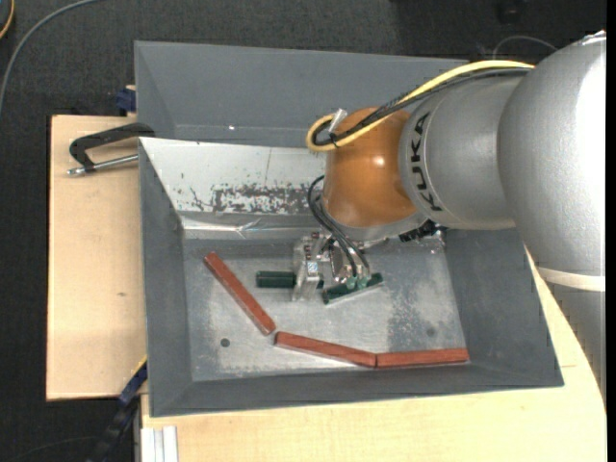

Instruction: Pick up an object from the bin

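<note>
My gripper (325, 275) reaches down into the middle of the bin floor, its metal fingers over a small dark green piece (352, 287) that pokes out to the right beneath them. A second dark green cylindrical piece (275, 279) lies just left of the fingers. Whether the fingers are closed on anything is hidden by the gripper body.
A long red-brown folding rule (327, 346) zigzags across the floor, from the left part (238, 295) down to the front right. The orange wrist cover and the grey arm hang over the bin's right half.
</note>
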Tool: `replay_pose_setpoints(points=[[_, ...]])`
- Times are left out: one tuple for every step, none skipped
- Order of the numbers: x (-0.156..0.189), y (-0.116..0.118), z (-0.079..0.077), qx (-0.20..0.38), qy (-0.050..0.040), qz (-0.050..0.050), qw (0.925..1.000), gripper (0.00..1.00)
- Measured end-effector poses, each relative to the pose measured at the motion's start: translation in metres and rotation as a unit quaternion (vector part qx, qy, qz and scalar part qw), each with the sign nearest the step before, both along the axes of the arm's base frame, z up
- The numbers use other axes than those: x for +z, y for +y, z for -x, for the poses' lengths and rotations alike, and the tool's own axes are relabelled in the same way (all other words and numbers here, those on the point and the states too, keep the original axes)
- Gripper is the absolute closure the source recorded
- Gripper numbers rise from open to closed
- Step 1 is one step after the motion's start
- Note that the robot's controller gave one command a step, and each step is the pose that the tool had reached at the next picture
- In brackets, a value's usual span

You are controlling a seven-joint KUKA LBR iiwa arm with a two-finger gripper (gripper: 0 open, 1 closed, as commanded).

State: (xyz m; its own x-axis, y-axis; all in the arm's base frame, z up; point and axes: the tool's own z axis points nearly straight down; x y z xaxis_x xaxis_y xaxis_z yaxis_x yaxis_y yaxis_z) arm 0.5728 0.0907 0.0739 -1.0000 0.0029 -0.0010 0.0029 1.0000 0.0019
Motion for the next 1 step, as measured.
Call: replay_pose_setpoints(points=[[0.1774,0.0087,-0.0105,-0.023,-0.007,-0.001,0.9997,1.0]])
